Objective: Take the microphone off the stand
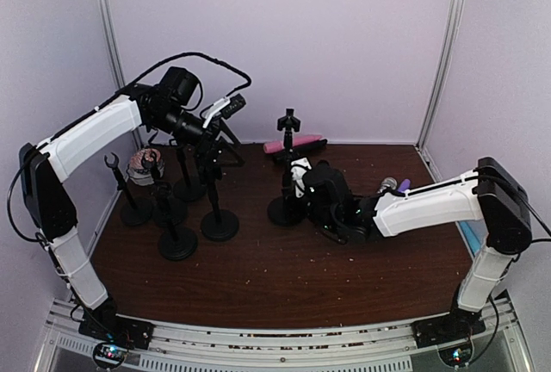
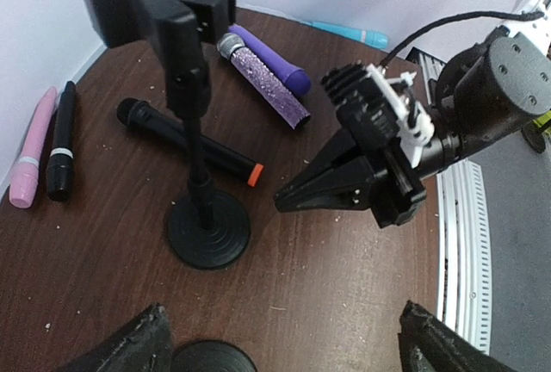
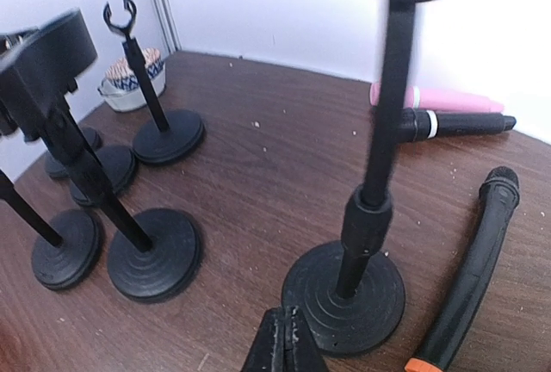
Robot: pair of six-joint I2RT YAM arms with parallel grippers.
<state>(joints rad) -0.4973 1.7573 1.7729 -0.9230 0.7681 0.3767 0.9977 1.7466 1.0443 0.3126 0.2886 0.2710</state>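
Finds the left gripper [image 2: 280,337] spread wide and gripping nothing, raised over a cluster of stands [image 1: 176,243] at 10 o'clock from the centre stand [image 2: 209,230] in the top view. Notes the right gripper [image 3: 282,342] pressed together on nothing, raised, just beside that stand's pole at 7 o'clock in its own wrist view. Locates the black microphone [image 3: 469,269], orange-ended, flat on the table [image 1: 284,277] at 3 o'clock of the base, out of the clip.
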